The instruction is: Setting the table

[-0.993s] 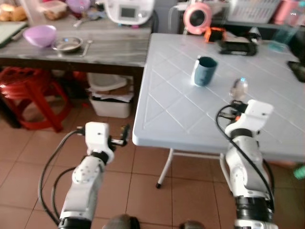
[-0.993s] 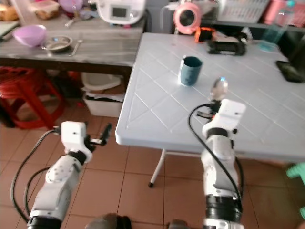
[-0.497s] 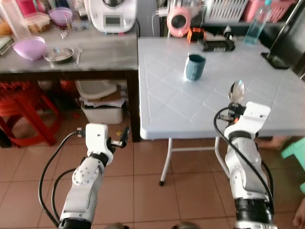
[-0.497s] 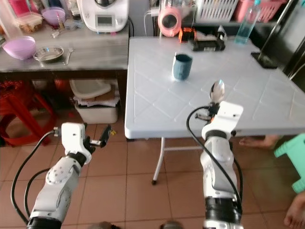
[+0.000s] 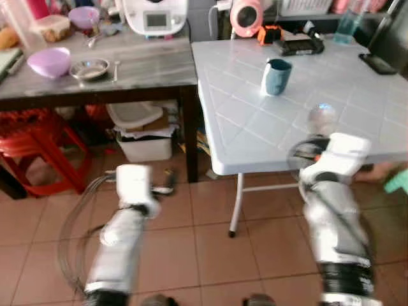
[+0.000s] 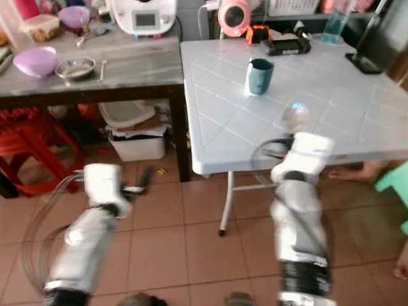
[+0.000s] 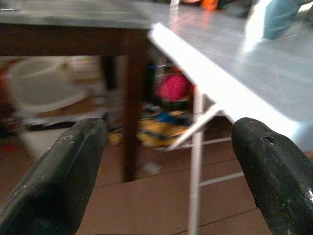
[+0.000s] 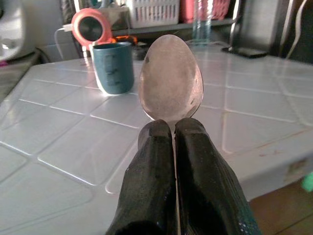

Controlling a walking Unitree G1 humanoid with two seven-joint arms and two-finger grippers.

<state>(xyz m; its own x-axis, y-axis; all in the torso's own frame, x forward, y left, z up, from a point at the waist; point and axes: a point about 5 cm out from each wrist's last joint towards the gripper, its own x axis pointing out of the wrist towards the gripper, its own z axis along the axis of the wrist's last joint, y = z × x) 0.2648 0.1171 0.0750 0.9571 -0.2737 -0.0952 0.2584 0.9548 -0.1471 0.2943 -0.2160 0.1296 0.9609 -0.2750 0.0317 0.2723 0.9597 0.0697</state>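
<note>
Spoon (image 8: 170, 78) upright betw. closed right jaws, bowl above tips.

blue cup (image 6: 259, 76) mid white table (image 6: 331, 121), near half bare

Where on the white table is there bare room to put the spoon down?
The right hand is shut on the spoon above the white table at its near edge. Bare patches: the near half in front of the cup, and the stretch to the cup's right. The far edge is crowded: pink fan, black box, bottle.
</note>
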